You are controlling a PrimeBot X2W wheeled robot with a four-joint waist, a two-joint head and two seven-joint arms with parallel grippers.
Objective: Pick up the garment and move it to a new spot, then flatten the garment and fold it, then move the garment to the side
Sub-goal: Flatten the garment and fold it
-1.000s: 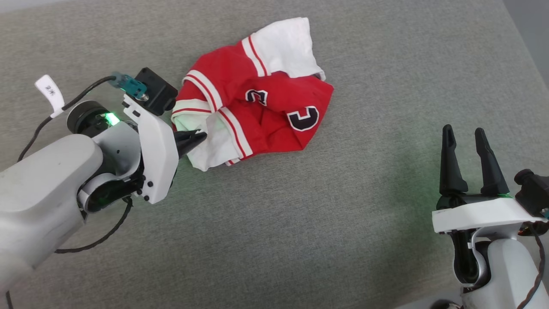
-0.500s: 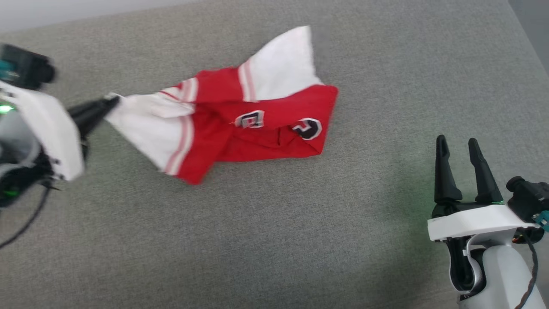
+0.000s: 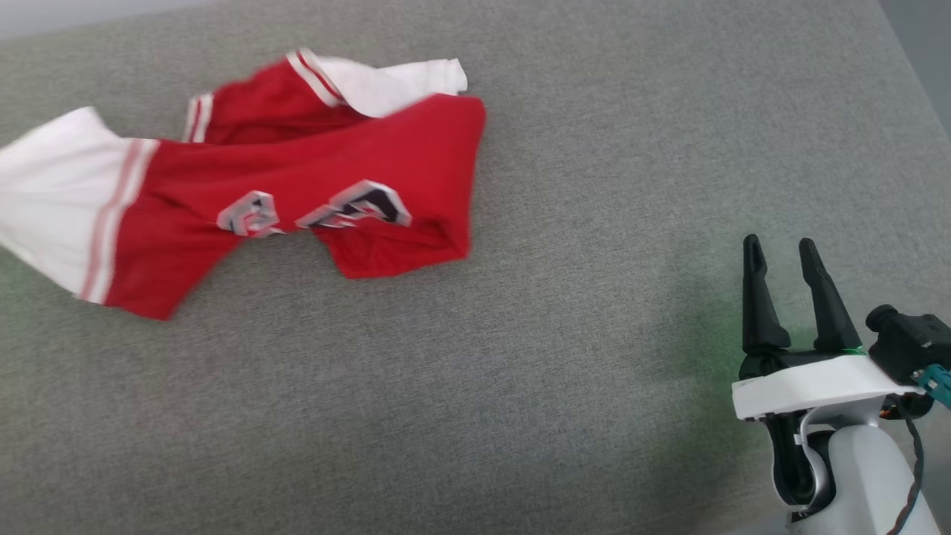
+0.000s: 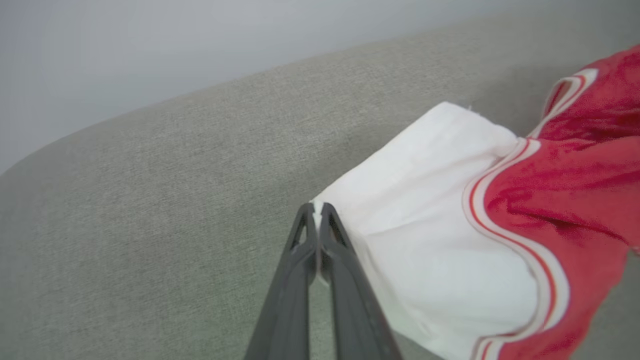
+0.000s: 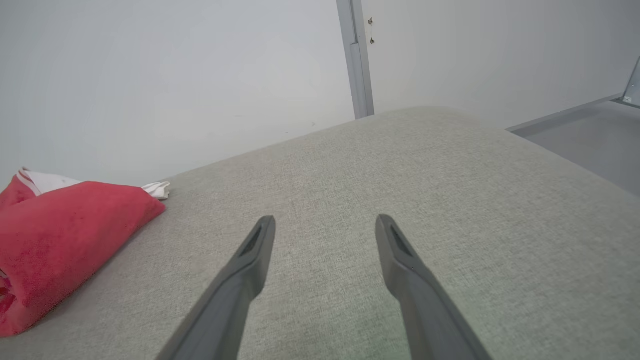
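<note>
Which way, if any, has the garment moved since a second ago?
Yes: the garment has slid left, away from the right edge of the grey surface.

The garment (image 3: 297, 171), blurred and perhaps partly lifted, spreads well apart from the splayed right claw (image 3: 779, 242).

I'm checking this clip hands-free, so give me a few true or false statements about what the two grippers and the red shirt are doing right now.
1. The left gripper is shut on the white sleeve of the garment. True.
2. The right gripper is holding the garment's red hem. False: its jaws stand open and empty, well clear of the cloth.
3. The garment is folded into a neat square. False: it is stretched out and rumpled, with the pinched sleeve at its left end.
4. Black, white-edged characters show on the red cloth. True.
5. The garment's right end rests on a grey cloth surface. True.
</note>
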